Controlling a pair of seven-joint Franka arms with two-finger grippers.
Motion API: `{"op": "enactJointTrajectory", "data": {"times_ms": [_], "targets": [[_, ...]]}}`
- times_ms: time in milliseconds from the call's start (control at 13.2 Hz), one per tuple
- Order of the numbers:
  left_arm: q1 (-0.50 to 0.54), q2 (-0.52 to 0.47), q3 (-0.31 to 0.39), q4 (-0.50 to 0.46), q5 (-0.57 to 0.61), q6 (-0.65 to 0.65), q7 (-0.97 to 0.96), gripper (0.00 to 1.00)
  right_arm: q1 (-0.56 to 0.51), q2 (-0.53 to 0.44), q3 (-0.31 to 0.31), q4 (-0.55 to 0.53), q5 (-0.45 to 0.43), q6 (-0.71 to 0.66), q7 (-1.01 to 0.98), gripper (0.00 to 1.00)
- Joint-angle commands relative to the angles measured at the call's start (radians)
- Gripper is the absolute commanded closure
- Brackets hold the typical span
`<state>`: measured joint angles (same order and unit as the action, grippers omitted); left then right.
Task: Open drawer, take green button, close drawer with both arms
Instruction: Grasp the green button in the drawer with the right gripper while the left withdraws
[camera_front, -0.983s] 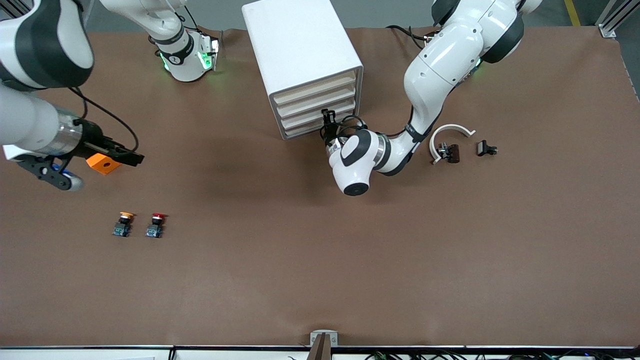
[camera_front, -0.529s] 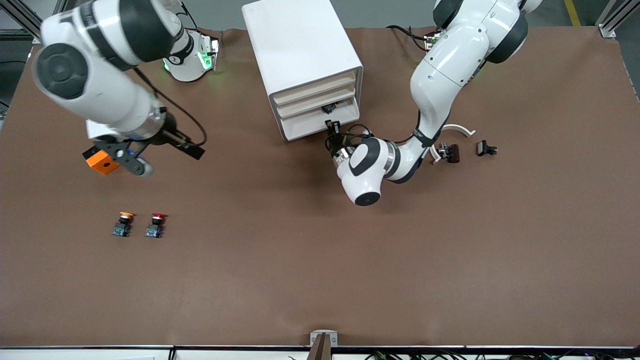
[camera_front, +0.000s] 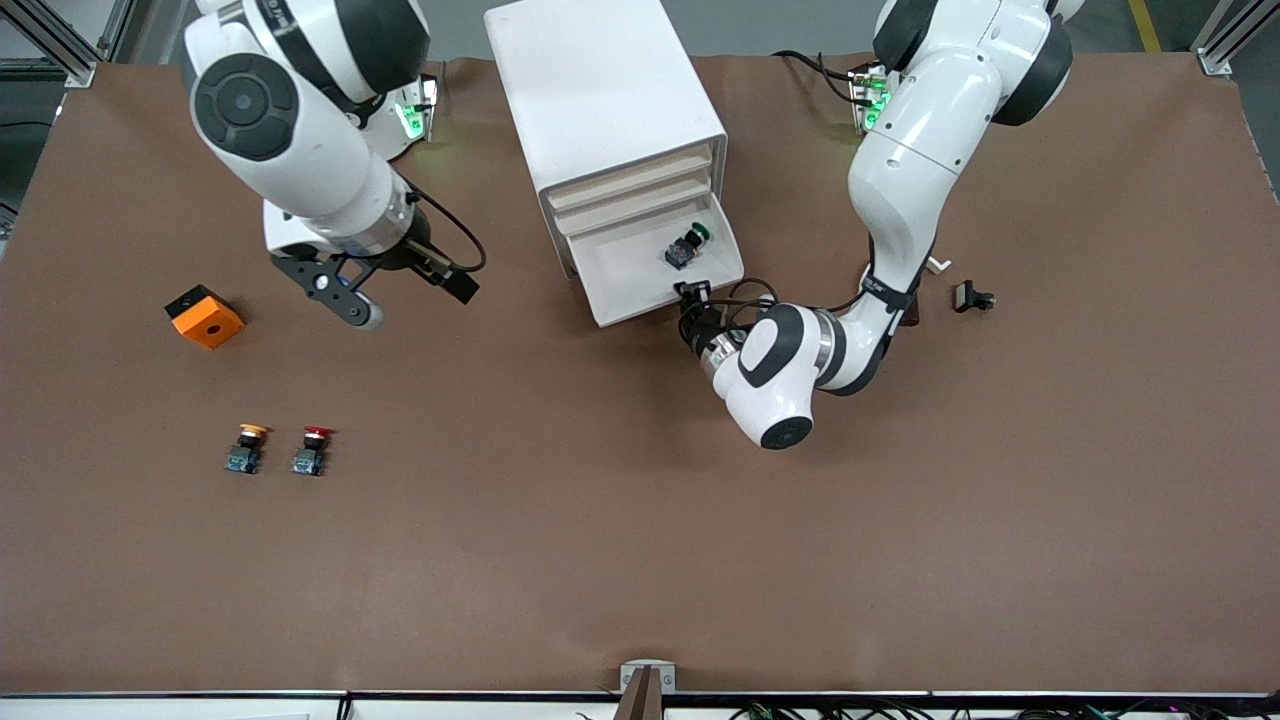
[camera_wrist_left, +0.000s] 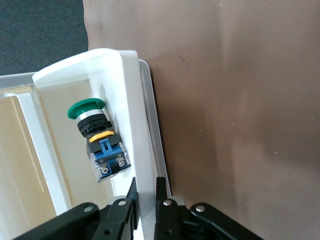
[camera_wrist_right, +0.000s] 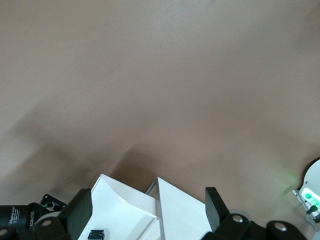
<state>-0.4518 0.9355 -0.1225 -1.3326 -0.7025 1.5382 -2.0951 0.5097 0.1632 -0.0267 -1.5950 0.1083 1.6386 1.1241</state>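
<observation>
The white cabinet (camera_front: 600, 90) stands at the table's back middle. Its bottom drawer (camera_front: 640, 285) is pulled out toward the front camera. The green-capped button (camera_front: 688, 247) lies on its side inside the drawer, near the corner at the left arm's end, and also shows in the left wrist view (camera_wrist_left: 95, 140). My left gripper (camera_front: 691, 296) is shut on the drawer's front wall (camera_wrist_left: 130, 125), one finger inside, one outside. My right gripper (camera_front: 455, 287) is open and empty, up over the table beside the cabinet, pointing down at the table.
An orange block (camera_front: 204, 316) lies toward the right arm's end. An orange-capped button (camera_front: 245, 448) and a red-capped button (camera_front: 312, 450) lie on their sides nearer the front camera. A small black clip (camera_front: 972, 296) lies toward the left arm's end.
My left gripper has pulled the bottom drawer out toward the front camera, uncovering the green button. My right arm has swung from the orange block toward the cabinet.
</observation>
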Motion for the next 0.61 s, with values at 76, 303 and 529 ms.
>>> {"op": "enactJointTrajectory", "data": {"times_ms": [76,303,529], "targets": [[-0.002,0.019,0.035,0.03,0.006,0.086,0.09,1.0,0.07,0.015,-0.012,-0.017,0.018,0.061,0.104,0.0],[0.004,0.02,0.035,0.03,0.006,0.117,0.092,1.0,0.153,0.05,-0.012,-0.016,0.016,0.13,0.244,0.0],[0.008,0.02,0.035,0.029,0.005,0.122,0.116,0.24,0.243,0.087,-0.012,-0.011,0.016,0.196,0.37,0.0]]}}
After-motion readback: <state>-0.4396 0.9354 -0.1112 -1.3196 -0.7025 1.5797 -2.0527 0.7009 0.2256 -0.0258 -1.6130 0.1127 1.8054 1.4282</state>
